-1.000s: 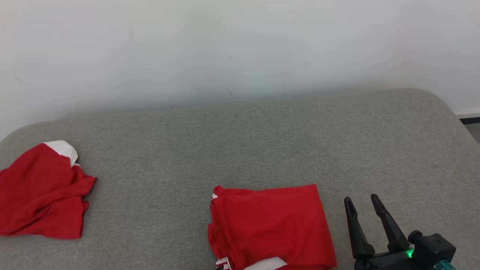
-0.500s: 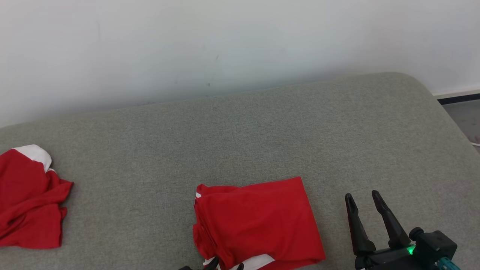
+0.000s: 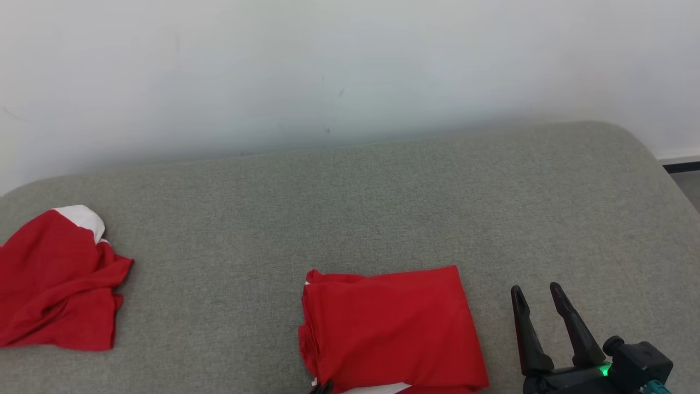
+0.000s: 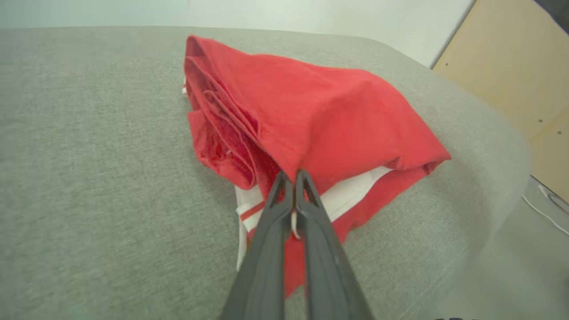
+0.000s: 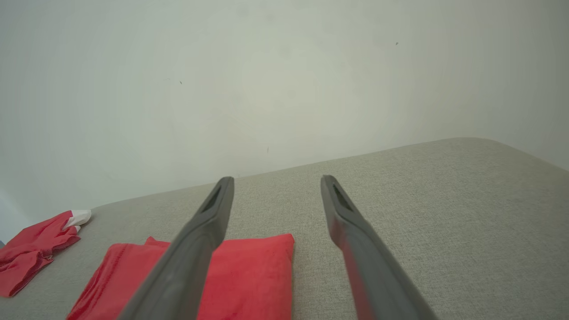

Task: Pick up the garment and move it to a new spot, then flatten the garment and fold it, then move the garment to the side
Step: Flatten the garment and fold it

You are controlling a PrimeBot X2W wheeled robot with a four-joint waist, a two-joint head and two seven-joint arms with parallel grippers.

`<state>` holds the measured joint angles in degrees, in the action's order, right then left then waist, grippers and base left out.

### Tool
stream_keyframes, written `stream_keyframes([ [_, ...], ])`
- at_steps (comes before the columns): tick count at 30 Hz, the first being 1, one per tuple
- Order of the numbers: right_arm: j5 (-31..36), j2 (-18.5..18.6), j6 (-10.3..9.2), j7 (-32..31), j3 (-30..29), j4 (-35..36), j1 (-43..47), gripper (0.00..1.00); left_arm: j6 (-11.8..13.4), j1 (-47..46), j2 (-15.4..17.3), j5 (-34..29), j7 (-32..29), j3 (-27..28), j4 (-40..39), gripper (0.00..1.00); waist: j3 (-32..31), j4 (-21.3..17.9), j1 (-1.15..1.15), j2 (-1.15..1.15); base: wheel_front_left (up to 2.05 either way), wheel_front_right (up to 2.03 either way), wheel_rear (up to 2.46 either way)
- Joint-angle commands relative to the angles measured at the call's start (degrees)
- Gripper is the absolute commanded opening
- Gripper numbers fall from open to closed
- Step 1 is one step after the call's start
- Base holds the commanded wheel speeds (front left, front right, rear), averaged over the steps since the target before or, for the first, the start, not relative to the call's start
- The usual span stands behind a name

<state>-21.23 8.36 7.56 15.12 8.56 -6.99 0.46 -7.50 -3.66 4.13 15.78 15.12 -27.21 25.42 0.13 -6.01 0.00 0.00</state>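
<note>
The folded red garment [image 3: 391,328] with white trim lies on the grey cushion near its front edge. In the left wrist view my left gripper [image 4: 292,175] is shut on the near edge of the garment [image 4: 320,111], pinching the top red layer, which tents up over a white band. Its dark tip [image 3: 322,387] peeks in at the bottom of the head view. My right gripper [image 3: 536,289] stands open to the right of the garment, apart from it. In the right wrist view the right gripper [image 5: 276,180] holds nothing, with the garment [image 5: 253,271] below and left.
A second, crumpled red and white garment [image 3: 54,284] lies at the cushion's far left. The grey cushion [image 3: 350,208] ends at a white wall behind and rounds off at the right. A wooden panel [image 4: 520,62] and floor lie beyond the right edge.
My left gripper has shut on the garment's near edge; its fingers stood apart half a second ago. The head camera has swayed. The right gripper stays open in place.
</note>
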Motion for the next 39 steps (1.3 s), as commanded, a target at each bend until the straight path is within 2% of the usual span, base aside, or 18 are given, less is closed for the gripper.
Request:
stream_keyframes([
  [1,0.1,-0.1,-0.11,0.0,-0.3,-0.2,0.7,1.00,0.1,1.2,0.6,-0.1,0.0,0.3,-0.6,0.00,-0.4,0.6,0.00,0.00,0.00,0.00,0.00],
  [6,0.1,-0.2,-0.11,0.0,-0.8,-0.5,0.7,1.00,0.1,2.9,1.0,0.5,0.0,-1.2,0.1,0.00,-0.5,1.2,0.00,0.00,0.00,0.00,0.00],
  [7,0.2,-0.2,-0.11,0.0,-0.9,-0.6,0.7,1.00,0.1,2.6,1.0,0.6,0.0,-1.3,0.4,0.17,-0.5,1.2,0.00,0.00,0.00,0.00,0.00],
  [8,0.2,-0.2,-0.11,0.0,-0.9,-0.7,0.6,1.00,0.1,2.4,0.8,0.7,0.0,-1.3,0.7,0.72,-0.5,1.3,0.00,0.00,0.00,0.00,0.00],
  [9,0.2,-0.1,-0.11,0.0,-0.9,-0.8,0.5,1.00,0.1,2.2,0.6,0.9,0.0,-1.4,0.9,1.00,-0.5,1.3,0.00,0.00,0.00,0.00,0.00],
  [13,0.5,0.0,-0.11,0.0,-1.2,-0.9,0.1,1.00,0.1,1.7,0.2,0.5,0.0,0.5,-0.7,1.00,-0.8,1.4,0.00,0.00,0.00,0.00,0.00],
  [19,0.9,-0.1,-0.11,0.0,-2.0,0.1,0.1,1.00,1.7,3.0,0.2,-1.1,0.0,6.3,-6.3,1.00,-1.4,2.1,0.00,0.00,0.00,0.00,0.00],
  [21,1.4,-0.1,-0.11,0.0,-2.3,0.4,0.4,1.00,3.6,3.4,0.6,-1.1,0.0,10.8,-9.7,1.00,-1.8,2.5,0.00,0.00,0.00,0.00,0.00],
  [24,2.1,0.0,-0.11,0.0,-2.7,0.8,0.7,1.00,5.0,4.5,1.4,-2.1,0.0,17.0,-13.7,1.00,-2.3,3.2,0.00,0.00,0.00,0.00,0.00],
  [30,3.4,0.3,-0.11,0.0,-2.9,1.1,1.5,1.00,5.4,6.0,3.5,-5.0,0.0,25.0,-18.7,1.00,-3.4,4.3,0.00,0.00,0.00,0.00,0.00],
  [39,5.7,0.9,-0.11,0.0,-3.2,1.5,3.6,1.00,4.9,9.5,2.8,-6.9,0.0,29.5,-20.1,1.00,-4.9,5.2,0.00,0.00,0.00,0.00,0.00],
])
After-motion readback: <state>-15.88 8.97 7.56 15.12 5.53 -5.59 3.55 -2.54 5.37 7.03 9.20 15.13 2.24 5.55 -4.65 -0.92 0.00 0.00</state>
